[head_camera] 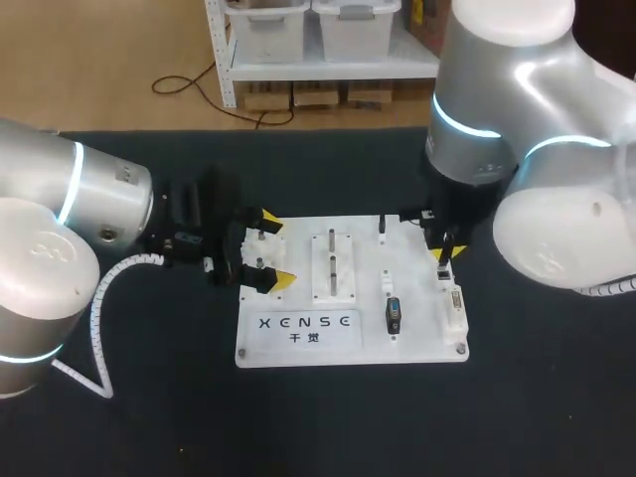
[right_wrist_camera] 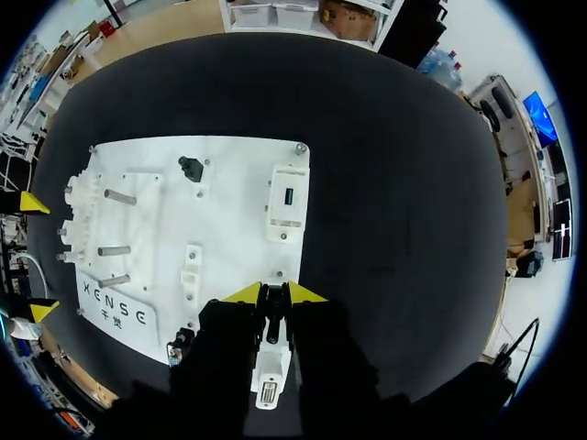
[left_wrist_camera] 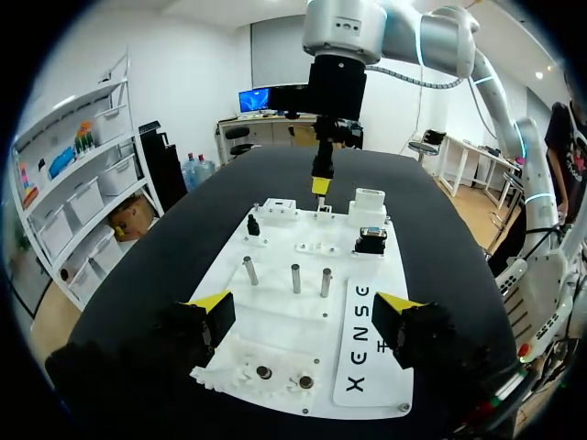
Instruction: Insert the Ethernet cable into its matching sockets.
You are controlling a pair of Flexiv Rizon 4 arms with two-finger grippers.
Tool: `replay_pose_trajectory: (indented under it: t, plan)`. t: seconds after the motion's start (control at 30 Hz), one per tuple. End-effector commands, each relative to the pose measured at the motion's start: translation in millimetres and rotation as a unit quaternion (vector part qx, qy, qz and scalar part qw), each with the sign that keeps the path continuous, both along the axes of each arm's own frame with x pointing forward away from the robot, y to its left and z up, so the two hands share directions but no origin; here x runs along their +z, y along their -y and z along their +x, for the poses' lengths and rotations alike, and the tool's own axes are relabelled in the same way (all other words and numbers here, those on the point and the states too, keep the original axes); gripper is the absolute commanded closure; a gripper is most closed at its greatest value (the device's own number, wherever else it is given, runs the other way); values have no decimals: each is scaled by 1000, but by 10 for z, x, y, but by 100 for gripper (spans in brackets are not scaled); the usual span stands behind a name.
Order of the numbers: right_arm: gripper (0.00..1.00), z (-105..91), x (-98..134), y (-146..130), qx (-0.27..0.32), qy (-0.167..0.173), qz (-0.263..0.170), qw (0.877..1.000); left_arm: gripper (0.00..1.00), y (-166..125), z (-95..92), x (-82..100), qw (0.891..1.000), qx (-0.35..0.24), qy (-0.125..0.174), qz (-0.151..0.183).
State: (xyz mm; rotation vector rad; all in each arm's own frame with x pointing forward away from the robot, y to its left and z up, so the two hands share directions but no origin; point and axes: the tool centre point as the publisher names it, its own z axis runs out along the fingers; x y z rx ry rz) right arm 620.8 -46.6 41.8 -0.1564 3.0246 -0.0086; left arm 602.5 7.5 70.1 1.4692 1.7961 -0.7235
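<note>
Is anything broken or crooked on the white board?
Nothing stands out. The white board lies flat on the black table, its three metal pegs stand straight, and nothing looks spilled or cracked.

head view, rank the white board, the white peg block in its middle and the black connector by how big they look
Largest to smallest:
1. white board
2. white peg block
3. black connector
The block and the connector both sit on the board, at much the same distance from the camera, so nearness does not blur this order.

Black Ethernet plug (right_wrist_camera: 274, 321), in right end effector (right_wrist_camera: 273, 294)
</note>
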Motion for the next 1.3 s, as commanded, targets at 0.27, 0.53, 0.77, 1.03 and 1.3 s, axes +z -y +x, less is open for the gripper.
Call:
replay_pose_trajectory:
  t: [0.27, 0.53, 0.77, 1.03, 1.3]
  plan:
    - [100, -1, -66, 17, 1, -1, -5, 1000, 0, -8, -9, -20, 1000, 1, 3, -4]
    - [100, 15, -105, 24, 1, 1, -10, 1000, 0, -8, -9, -20, 1000, 1, 3, -4]
    - [100, 14, -117, 37, 3, -1, -15, 1000, 0, -8, -9, -20, 1000, 1, 3, -4]
    - [100, -4, -100, 26, 10, -2, -15, 1000, 0, -8, -9, -20, 1000, 1, 3, -4]
    - [100, -19, -88, 45, 12, -1, -18, 1000, 0, -8, -9, -20, 1000, 1, 3, -4]
